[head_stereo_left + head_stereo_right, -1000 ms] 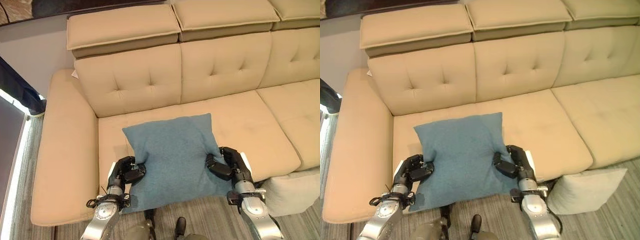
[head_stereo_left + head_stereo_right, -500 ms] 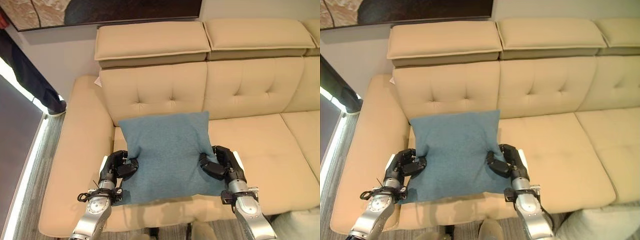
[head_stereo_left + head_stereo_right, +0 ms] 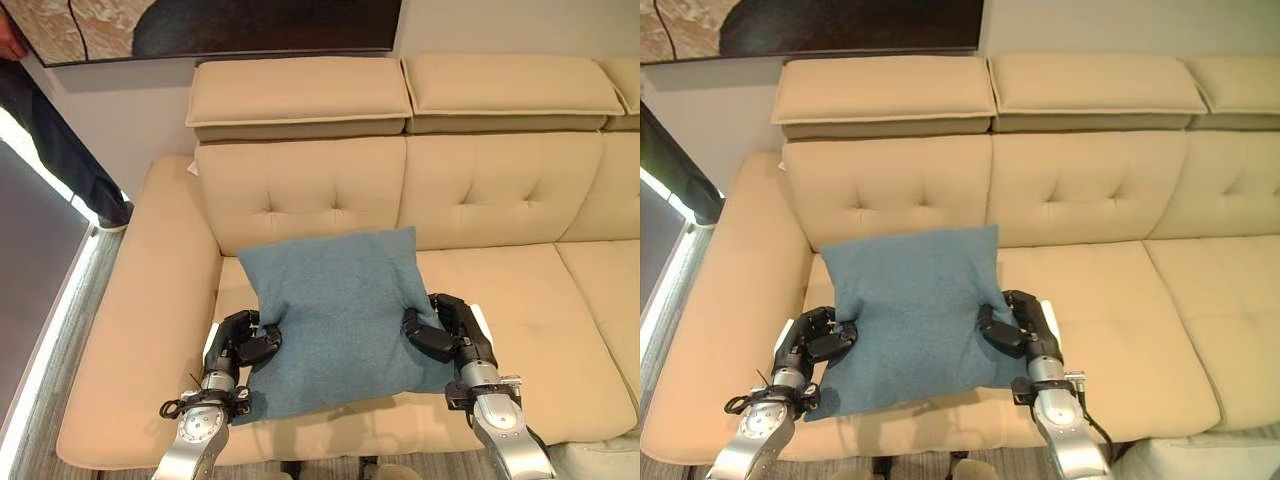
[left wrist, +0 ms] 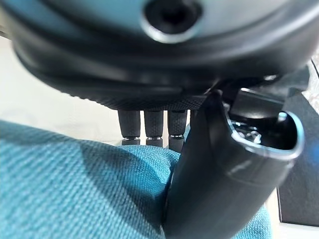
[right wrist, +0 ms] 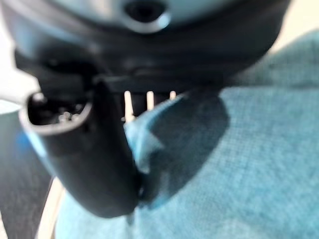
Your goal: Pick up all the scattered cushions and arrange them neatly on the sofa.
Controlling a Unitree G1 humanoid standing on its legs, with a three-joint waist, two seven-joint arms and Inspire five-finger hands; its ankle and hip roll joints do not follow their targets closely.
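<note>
At the far left of the head views a person's dark leg (image 3: 60, 160) stands on the floor beside the sofa (image 3: 150, 330), well apart from the work; next comes the sofa's left arm, and inside it the left seat, over which the blue cushion (image 3: 335, 315) is held. The left hand (image 3: 245, 343) has its fingers and thumb curled into the cushion's left edge, which its wrist view bears out, the thumb (image 4: 219, 189) pressing the cloth against the fingers (image 4: 152, 127) behind; the right hand (image 3: 440, 330) pinches the opposite edge in the same way, cloth bunched under its thumb (image 5: 94, 159). Held by both side edges, the cushion hangs spread and flat, its top corners close to or against the tufted backrest and its lower edge out over the seat front; that grip looks chosen to keep it square for setting down against the back. The seats hold no cushion; at the lower right corner a pale cushion (image 3: 1200, 458) shows below the sofa's front, apparently on the floor and yet to be collected.
</note>
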